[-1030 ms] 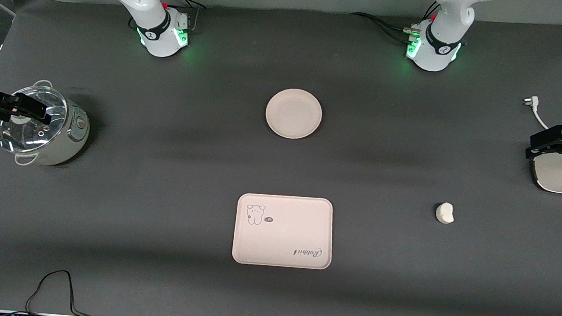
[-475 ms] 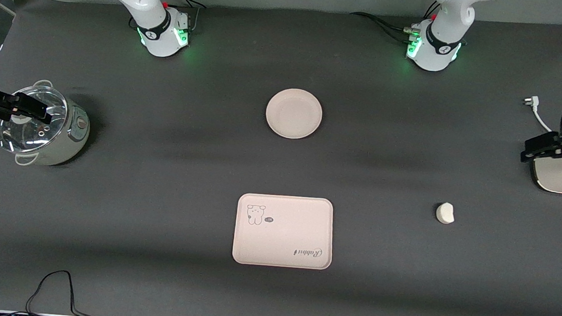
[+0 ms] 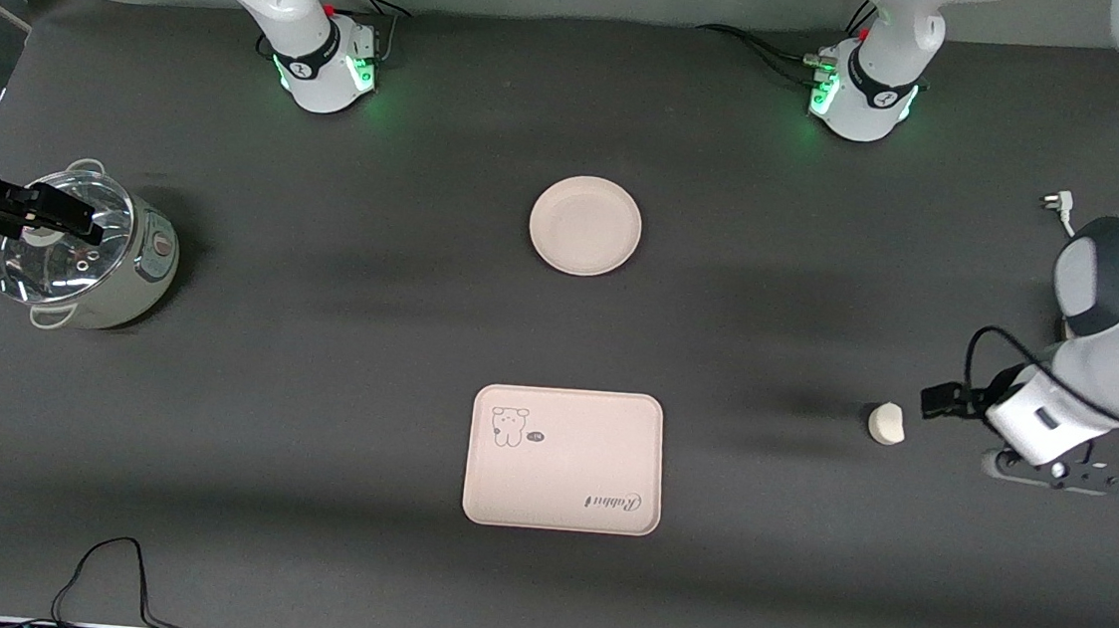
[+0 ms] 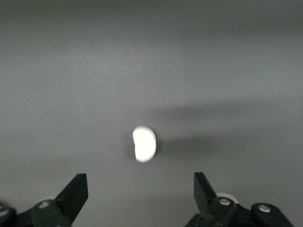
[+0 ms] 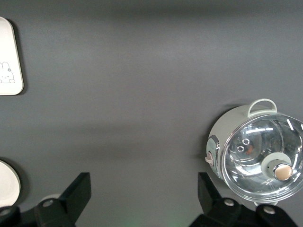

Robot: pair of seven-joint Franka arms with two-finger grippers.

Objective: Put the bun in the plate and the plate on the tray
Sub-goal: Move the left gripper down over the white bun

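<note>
The white bun point(image 3: 886, 423) lies on the dark table toward the left arm's end; it also shows in the left wrist view point(image 4: 144, 143). The round cream plate point(image 3: 585, 225) sits mid-table, empty. The cream-pink rabbit tray point(image 3: 564, 459) lies nearer to the front camera than the plate, empty. My left gripper point(image 3: 942, 398) hangs over the table just beside the bun, open and empty point(image 4: 141, 187). My right gripper point(image 3: 53, 212) point(image 5: 142, 189) waits open over the pot. The right wrist view shows a tray corner point(image 5: 7, 61) and the plate's edge point(image 5: 5, 182).
A pale green pot with a glass lid point(image 3: 85, 252) stands at the right arm's end of the table, also in the right wrist view point(image 5: 258, 153). A white plug and cable point(image 3: 1057, 203) lie at the left arm's end. A black cable point(image 3: 110, 568) lies near the front edge.
My left arm has swung in from the table's end, and its gripper is now beside the bun. The right arm, bun, plate and tray have not moved.
</note>
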